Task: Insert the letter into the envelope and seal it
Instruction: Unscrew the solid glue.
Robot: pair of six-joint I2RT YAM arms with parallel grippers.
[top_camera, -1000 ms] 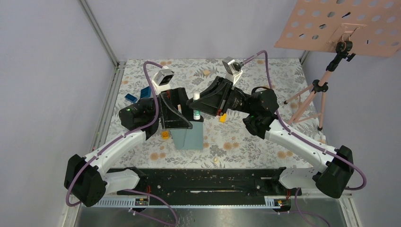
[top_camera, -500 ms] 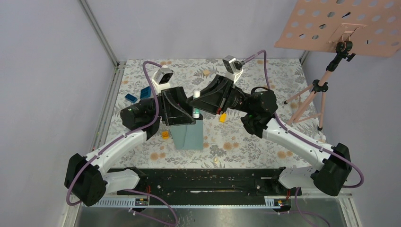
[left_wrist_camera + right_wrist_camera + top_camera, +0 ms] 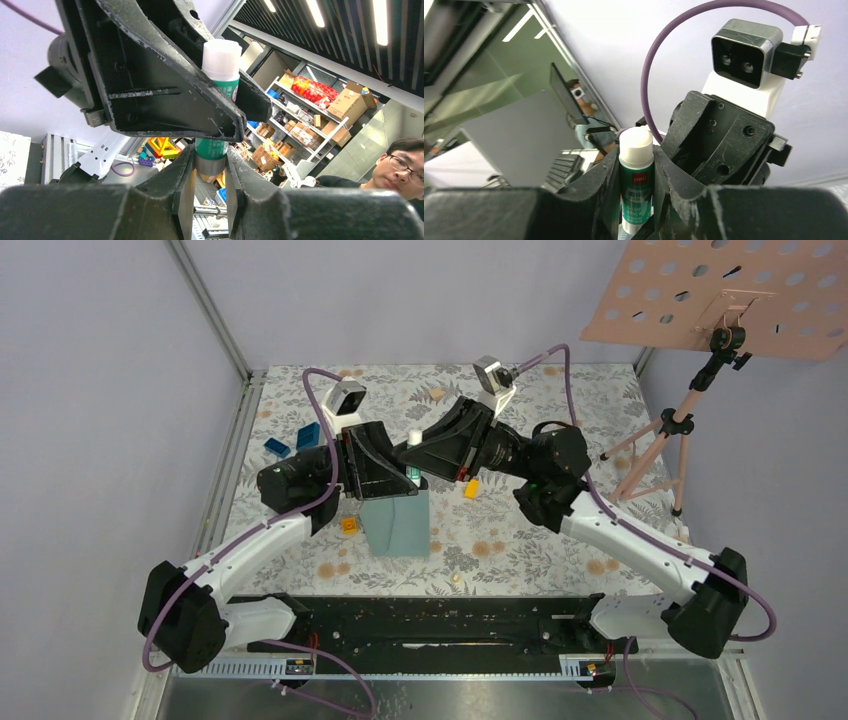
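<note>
Right fingers (image 3: 594, 192) clamp the glue stick (image 3: 636, 187) mid-body, cap up. Left fingers (image 3: 181, 190) pinch its grey base, likely to twist glue out for sealing. Envelope (image 3: 398, 528) lies on the surface (image 3: 520, 540) beneath — letter not visible.

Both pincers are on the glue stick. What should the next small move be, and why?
Probably the right pincer should release and regrip the white cap. The left pincer clamps the glue stick at its lower end, the right holds the green body, and the cap is still on, so no glue can reach the envelope yet.
</note>
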